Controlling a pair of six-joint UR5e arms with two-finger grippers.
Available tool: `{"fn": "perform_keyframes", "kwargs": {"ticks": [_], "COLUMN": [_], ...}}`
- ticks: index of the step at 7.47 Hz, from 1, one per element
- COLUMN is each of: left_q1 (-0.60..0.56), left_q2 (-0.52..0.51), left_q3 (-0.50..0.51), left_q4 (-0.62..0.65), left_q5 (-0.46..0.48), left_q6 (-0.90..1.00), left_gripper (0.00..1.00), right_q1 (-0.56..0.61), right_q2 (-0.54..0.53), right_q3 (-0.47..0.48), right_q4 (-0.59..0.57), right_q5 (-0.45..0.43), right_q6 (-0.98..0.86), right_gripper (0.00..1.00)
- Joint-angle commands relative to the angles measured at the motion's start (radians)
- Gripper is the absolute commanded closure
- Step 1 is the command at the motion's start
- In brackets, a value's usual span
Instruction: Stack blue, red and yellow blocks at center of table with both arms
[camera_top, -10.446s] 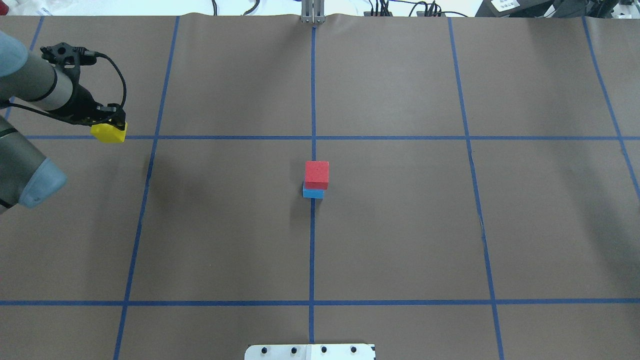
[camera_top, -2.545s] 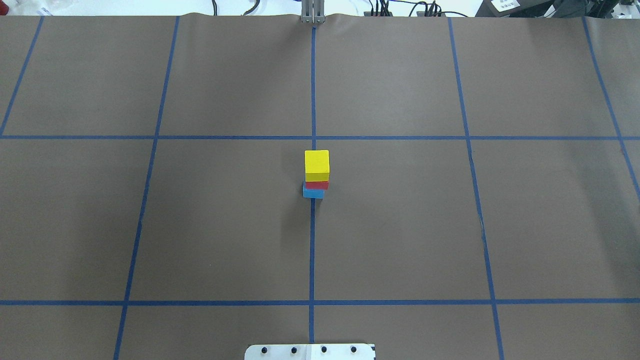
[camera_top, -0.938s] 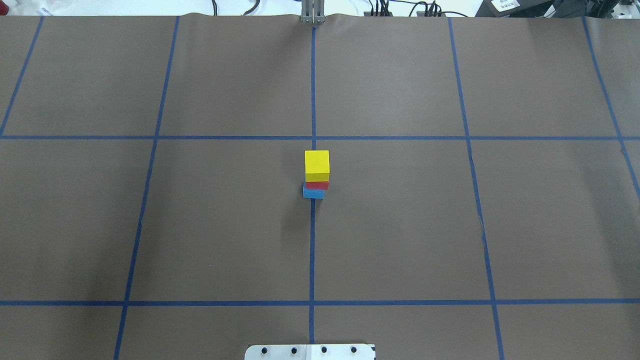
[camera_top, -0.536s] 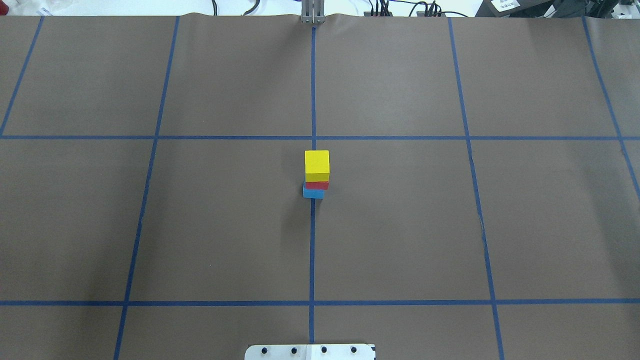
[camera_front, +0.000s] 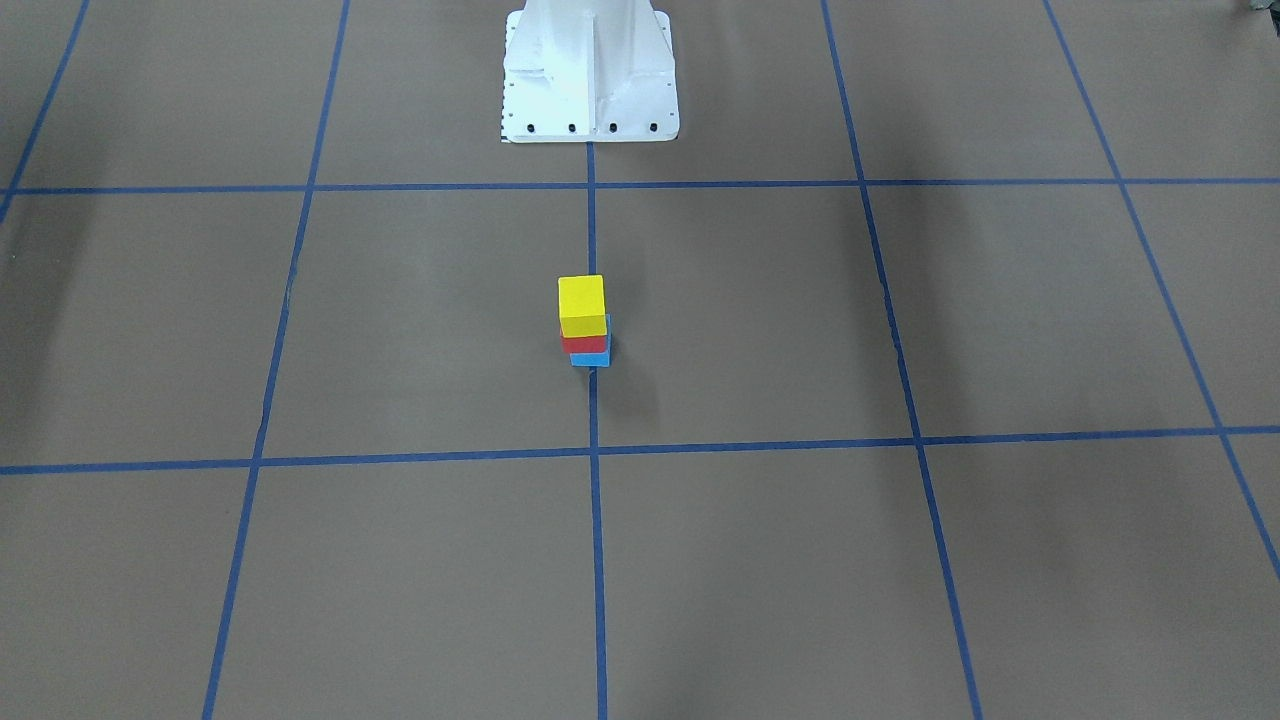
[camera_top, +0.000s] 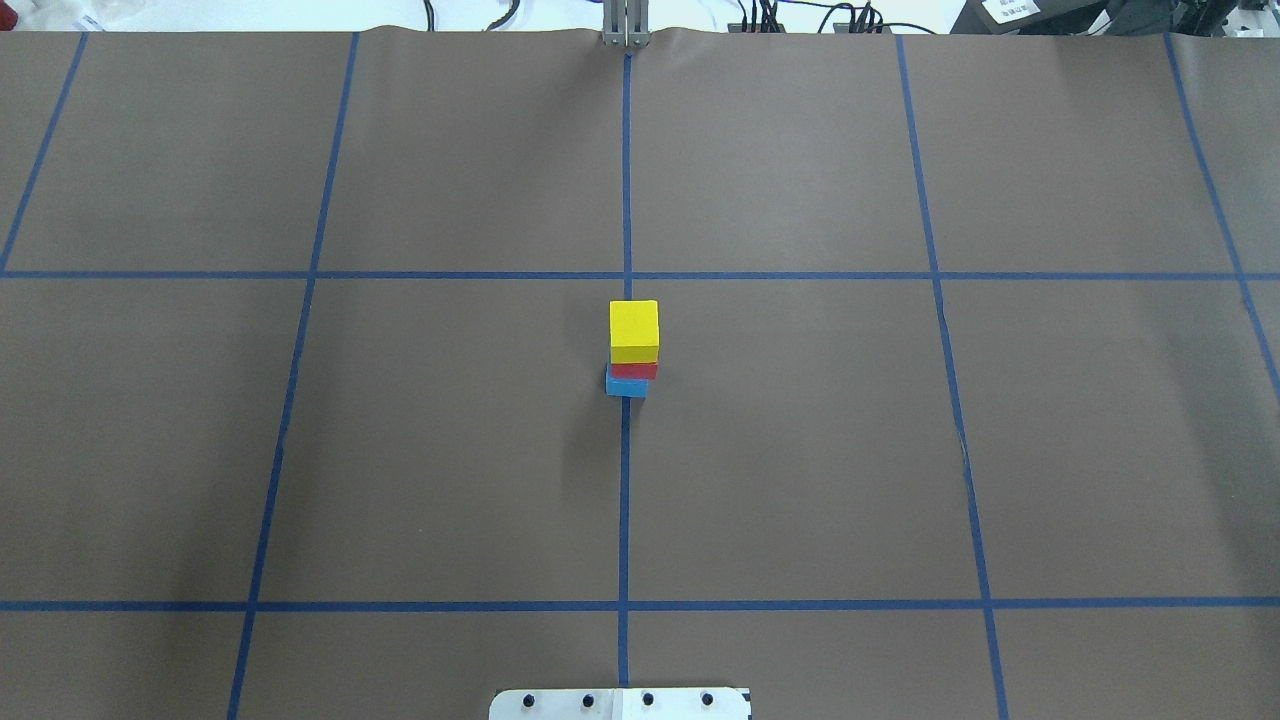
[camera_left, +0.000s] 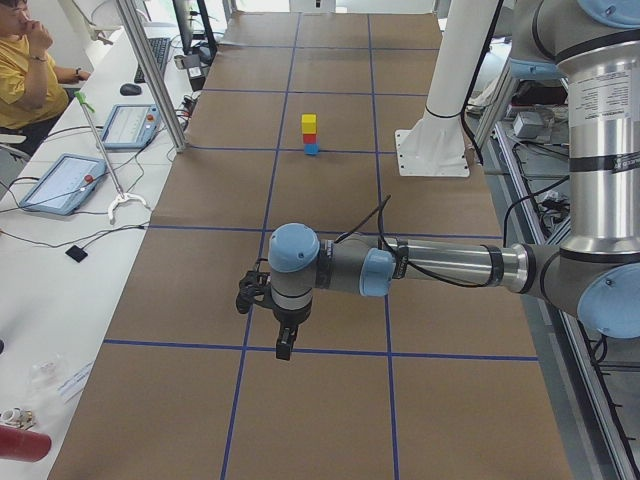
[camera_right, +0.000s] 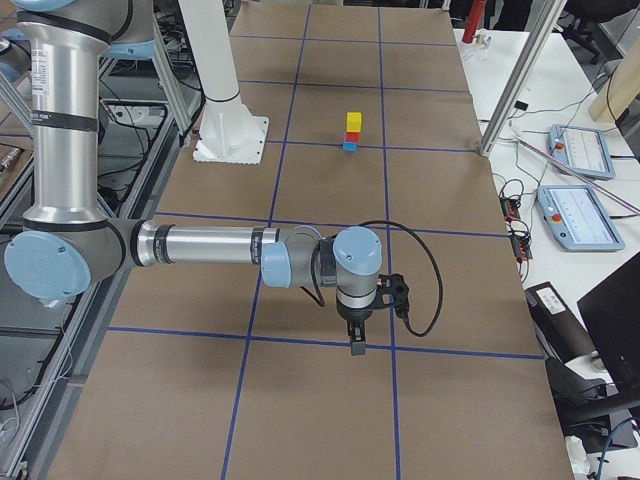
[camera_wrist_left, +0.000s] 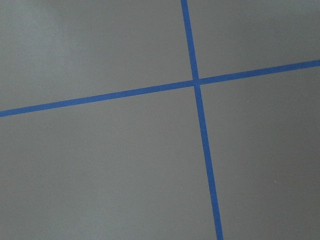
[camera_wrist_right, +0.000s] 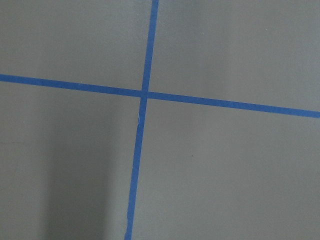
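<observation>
Seeing the yellow cube block (camera_top: 634, 325) sitting on the red block (camera_top: 634, 371), that on the blue block (camera_top: 626, 387), mid-table (camera_top: 800, 450); left gripper (camera_left: 284, 345) and right gripper (camera_right: 357, 343) hang well apart (open or clenched, I can't tell).

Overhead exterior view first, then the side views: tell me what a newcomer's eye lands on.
First, on the centre line of the brown table, three stacked blocks: yellow block on top, red block under it, blue block at the bottom, slightly offset. Then, in the side views, the left pincer and right pincer hang low over the table far from the blocks, pointing down; open or shut cannot be told.
</observation>
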Motion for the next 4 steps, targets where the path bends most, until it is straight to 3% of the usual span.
{"fn": "perform_keyframes", "kwargs": {"ticks": [1, 4], "left_q1": [0.0, 0.0], "left_q2": [0.012, 0.052], "left_q3": [0.004, 0.007], "left_q4": [0.001, 0.0], "left_q5": [0.002, 0.002], "left_q6": [0.001, 0.004], "left_gripper": [0.0, 0.0], "right_q1": [0.0, -0.002], "right_q2": [0.0, -0.001], "right_q3": [-0.002, -0.003], "right_q4": [0.0, 0.002], "right_q5": [-0.004, -0.001], "right_q6": [0.0, 0.0], "right_gripper": [0.0, 0.0]}}
